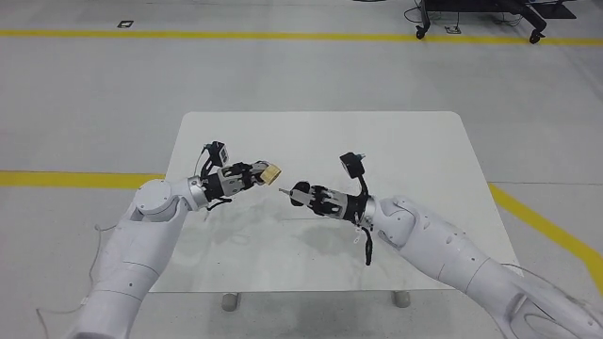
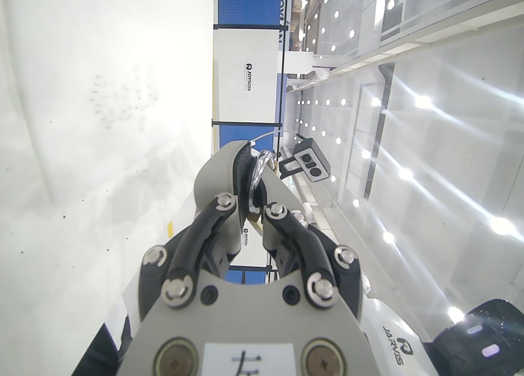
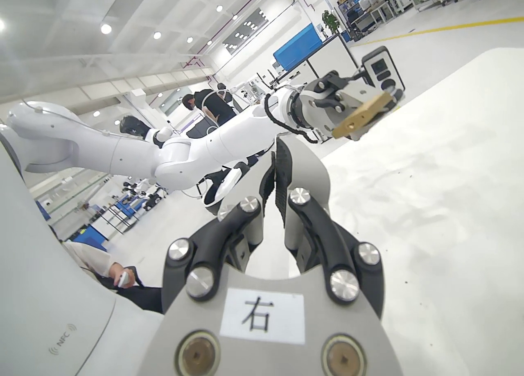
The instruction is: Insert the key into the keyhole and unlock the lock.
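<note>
facing each other above the table point(image 1: 415, 141), the arms had not yet joined key and lock. the left gripper point(image 1: 258, 175) was clamped on the brass lock point(image 1: 271, 173). the right gripper point(image 1: 294, 193) pinched the key point(image 1: 283, 191), its tip pointing at the lock, near but apart. inserting and turning remained.

One lock point(image 1: 270, 173), one key point(image 1: 283, 191), one table point(image 1: 396, 137)

White, rounded-corner tabletop point(image 1: 396, 141) on a pale grey floor point(image 1: 283, 85).
Its smooth surface bears a cluster of faint grey scuff marks point(image 2: 123, 105) and scattered tiny dark specks point(image 3: 410, 176).
</note>
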